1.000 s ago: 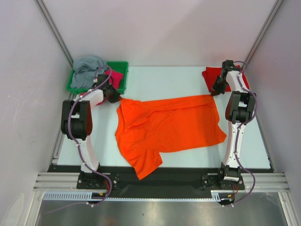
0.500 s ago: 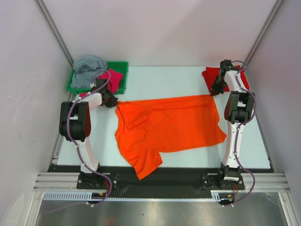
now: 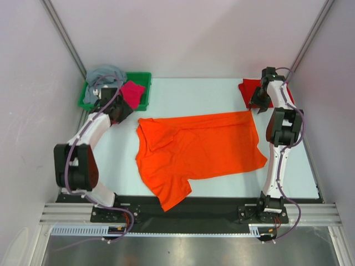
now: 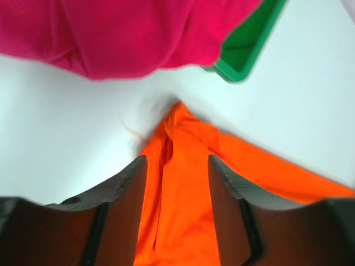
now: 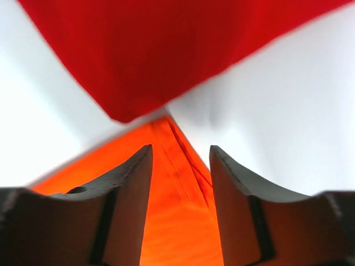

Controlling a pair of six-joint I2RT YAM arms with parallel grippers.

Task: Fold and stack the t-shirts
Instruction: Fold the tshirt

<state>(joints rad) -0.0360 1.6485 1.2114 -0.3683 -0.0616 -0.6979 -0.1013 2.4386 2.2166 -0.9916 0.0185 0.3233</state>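
A bright orange t-shirt [image 3: 197,147] lies spread over the middle of the table, one sleeve toward the front edge. My left gripper [image 3: 122,113] hovers open at its back left corner. In the left wrist view that orange corner [image 4: 180,183] lies loose between the open fingers [image 4: 130,183]. My right gripper [image 3: 258,106] stands open over the back right corner [image 5: 177,183], which lies flat between its fingers [image 5: 236,183]. A red t-shirt [image 3: 250,88] [image 5: 155,50] sits at the back right. A magenta t-shirt [image 3: 132,92] [image 4: 127,33] and a grey one [image 3: 102,76] are heaped in the tray.
The green plastic tray [image 3: 145,88] stands at the back left, its corner [image 4: 247,58] just past the left gripper. White walls close in both sides and the back. A black strip runs along the table's front edge [image 3: 222,205].
Both grippers have opened and let go of the orange t-shirt's back corners. The left arm has lifted and swung left. The shirt lies where it was.
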